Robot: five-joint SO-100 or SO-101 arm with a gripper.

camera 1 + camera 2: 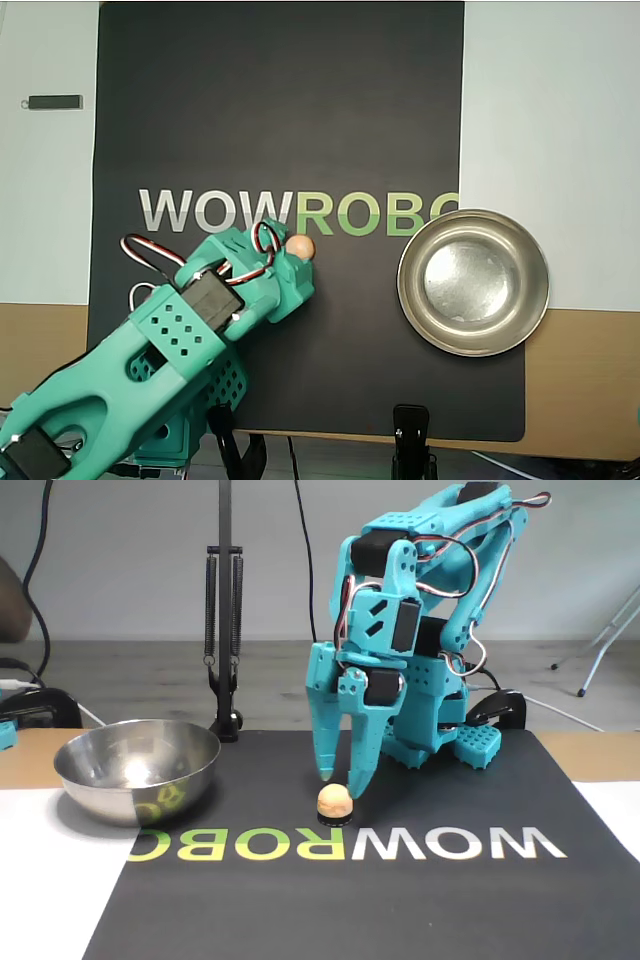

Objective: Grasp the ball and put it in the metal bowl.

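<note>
The peach-tan ball rests on the black mat just before the lettering; in the overhead view the ball peeks out at the upper right edge of the teal arm's head. My gripper points straight down right behind and slightly above the ball, open by a narrow gap with nothing between its fingers. Its tips hang just over the mat. The metal bowl stands empty at the left in the fixed view. From overhead, the bowl lies to the right of the ball.
The black mat with WOWROBO lettering covers the middle, with white sheets on both sides. A black stand pole rises behind the bowl. A clamp grips the near table edge. A small dark bar lies at the upper left.
</note>
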